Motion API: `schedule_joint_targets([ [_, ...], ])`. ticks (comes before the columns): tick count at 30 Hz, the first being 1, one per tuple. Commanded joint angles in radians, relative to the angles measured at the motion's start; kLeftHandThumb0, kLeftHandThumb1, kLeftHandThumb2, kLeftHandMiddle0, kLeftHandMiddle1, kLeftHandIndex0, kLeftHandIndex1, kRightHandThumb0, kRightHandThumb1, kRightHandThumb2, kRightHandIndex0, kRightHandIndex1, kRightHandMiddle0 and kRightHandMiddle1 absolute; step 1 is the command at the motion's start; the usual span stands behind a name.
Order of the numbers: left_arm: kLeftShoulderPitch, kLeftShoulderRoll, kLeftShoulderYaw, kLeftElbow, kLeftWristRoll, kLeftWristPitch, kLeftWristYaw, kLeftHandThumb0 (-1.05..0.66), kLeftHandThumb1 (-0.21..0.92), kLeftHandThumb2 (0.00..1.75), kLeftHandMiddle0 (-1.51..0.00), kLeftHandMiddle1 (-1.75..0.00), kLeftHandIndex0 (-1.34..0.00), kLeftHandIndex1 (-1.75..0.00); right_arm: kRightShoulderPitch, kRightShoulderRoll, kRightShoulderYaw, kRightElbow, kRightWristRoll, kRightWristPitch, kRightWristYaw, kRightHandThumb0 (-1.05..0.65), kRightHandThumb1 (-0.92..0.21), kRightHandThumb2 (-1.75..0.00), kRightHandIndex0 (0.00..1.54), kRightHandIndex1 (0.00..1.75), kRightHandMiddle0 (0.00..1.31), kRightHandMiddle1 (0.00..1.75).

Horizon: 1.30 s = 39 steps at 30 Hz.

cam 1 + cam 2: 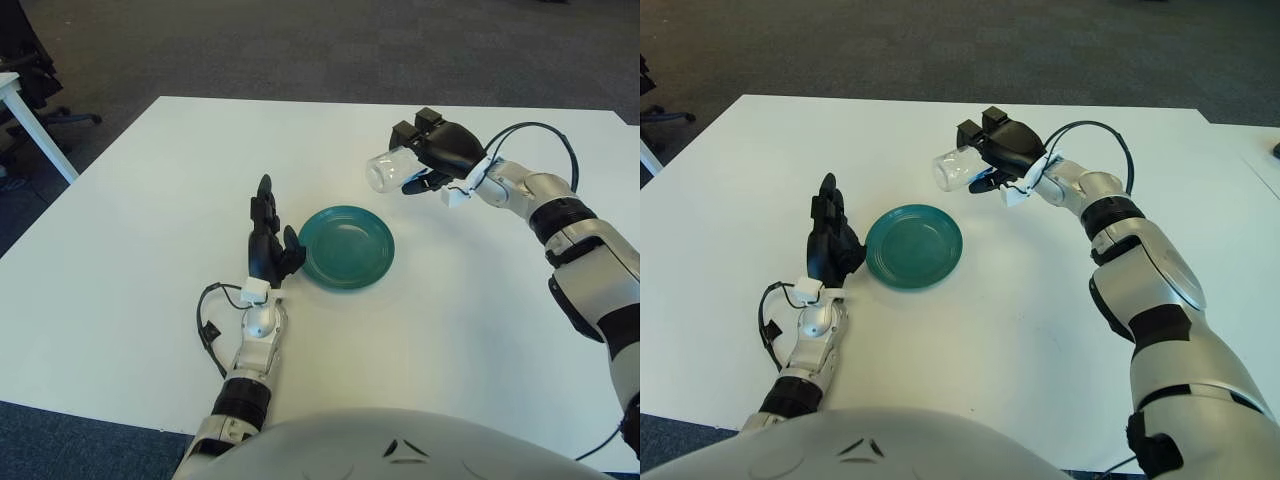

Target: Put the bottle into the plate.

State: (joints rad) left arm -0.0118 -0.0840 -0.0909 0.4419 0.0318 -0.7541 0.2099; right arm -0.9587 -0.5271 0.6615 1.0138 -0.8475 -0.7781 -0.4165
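A clear plastic bottle (385, 170) hangs on its side in the air, above and just right of the far edge of the green plate (345, 247). My right hand (437, 150) is shut on the bottle's right part, with its clear end sticking out to the left. The plate lies flat on the white table (140, 200), near the middle. My left hand (268, 247) shows just left of the plate, fingers straight and pointing away from me, holding nothing.
A black cable (206, 330) loops beside my left wrist. Another cable (545, 135) arcs over my right forearm. At the far left stand a white table leg (30, 125) and an office chair base (60, 118) on the dark carpet.
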Motion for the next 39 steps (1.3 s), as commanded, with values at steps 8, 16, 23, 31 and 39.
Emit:
schedule_joint_targets([
  [8,0.087,0.050,0.034,0.173,0.055,-0.056,-0.007,-1.00,0.92,1.11,-0.07,0.00,0.00,-0.30,0.027,0.026,-0.034,-0.124,0.008,-0.008,0.051,-0.47,-0.84,-0.75,1.27,1.75,1.00,1.75],
  [16,0.103,0.049,0.036,0.159,0.058,-0.062,-0.013,-0.99,0.92,1.13,-0.09,-0.01,0.00,-0.32,0.122,0.069,-0.016,-0.286,-0.017,0.017,0.081,-0.48,-0.83,-0.76,1.32,1.75,1.03,1.75],
  [23,0.116,0.050,0.036,0.135,0.063,-0.058,-0.017,-1.00,0.92,1.14,-0.08,0.00,0.00,-0.31,0.185,0.066,-0.027,-0.382,-0.015,0.017,0.132,-0.48,-0.81,-0.77,1.34,1.75,1.07,1.75],
  [31,0.136,0.053,0.037,0.103,0.067,-0.041,-0.020,-1.00,0.92,1.15,-0.07,0.00,0.00,-0.30,0.233,0.054,-0.049,-0.465,0.006,0.022,0.226,-0.49,-0.80,-0.76,1.36,1.75,1.11,1.75],
  [39,0.149,0.050,0.043,0.082,0.076,-0.019,-0.015,-1.00,0.92,1.16,-0.08,-0.01,0.00,-0.32,0.306,0.059,-0.058,-0.534,0.006,0.031,0.265,-0.49,-0.80,-0.75,1.37,1.75,1.13,1.75],
])
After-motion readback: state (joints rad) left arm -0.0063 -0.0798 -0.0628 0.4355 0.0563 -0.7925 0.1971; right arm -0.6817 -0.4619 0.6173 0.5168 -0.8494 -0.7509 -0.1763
